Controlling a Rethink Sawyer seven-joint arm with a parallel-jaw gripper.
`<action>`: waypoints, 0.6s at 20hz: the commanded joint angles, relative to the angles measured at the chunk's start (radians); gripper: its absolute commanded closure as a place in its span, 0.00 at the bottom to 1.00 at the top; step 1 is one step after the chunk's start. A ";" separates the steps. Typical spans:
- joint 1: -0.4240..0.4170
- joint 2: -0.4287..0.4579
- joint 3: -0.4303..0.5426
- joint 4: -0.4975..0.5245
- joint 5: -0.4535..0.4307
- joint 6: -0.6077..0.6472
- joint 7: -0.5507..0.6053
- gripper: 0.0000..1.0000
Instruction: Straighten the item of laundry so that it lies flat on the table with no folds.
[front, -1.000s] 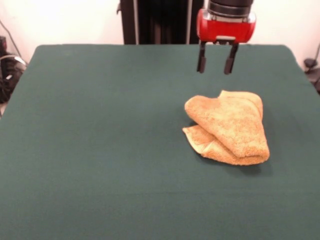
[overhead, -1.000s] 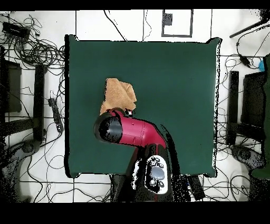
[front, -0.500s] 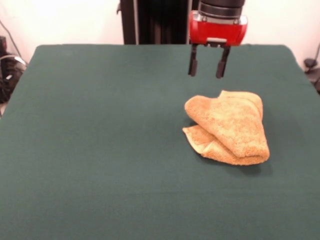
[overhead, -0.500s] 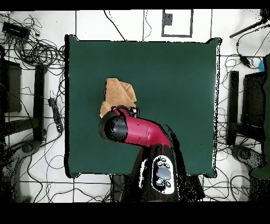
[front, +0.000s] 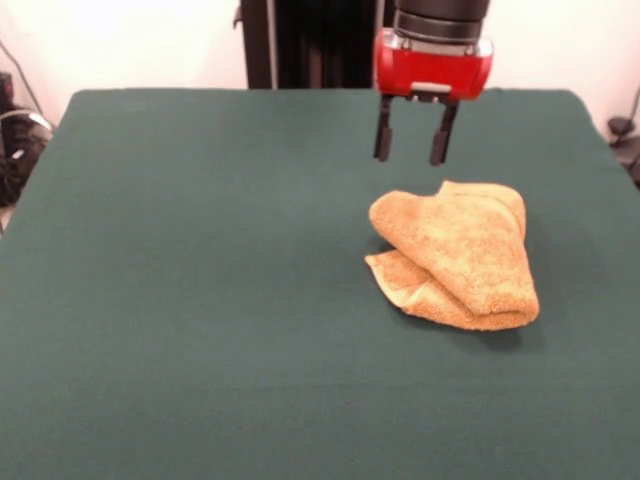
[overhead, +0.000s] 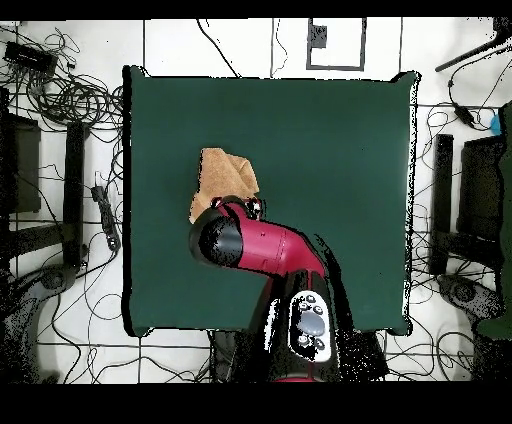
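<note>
The mustard terry-cloth towel (front: 455, 255) lies folded over on itself in a bunched heap, right of centre on the dark green table (front: 200, 280). In the overhead view the towel (overhead: 225, 175) shows just beyond the arm's head, which covers its near edge. My gripper (front: 410, 158) hangs open and empty, its two dark fingers pointing down, a little above the table just behind the towel's far left edge. It does not touch the towel. In the overhead view the gripper is hidden under the red and black arm (overhead: 255, 250).
The robot's dark pedestal (front: 310, 45) stands at the table's far side. Cables and stands (overhead: 60, 150) lie on the floor around the table in the overhead view.
My gripper has moved slightly left and toward the towel's far edge. It stays open. The towel has not moved.
</note>
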 joint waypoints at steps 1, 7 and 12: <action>-0.007 0.077 0.116 -0.041 0.068 -0.052 0.232 0.00; -0.002 0.097 0.116 -0.025 0.061 -0.100 0.240 0.00; -0.003 0.086 0.106 -0.010 0.054 -0.099 0.233 0.00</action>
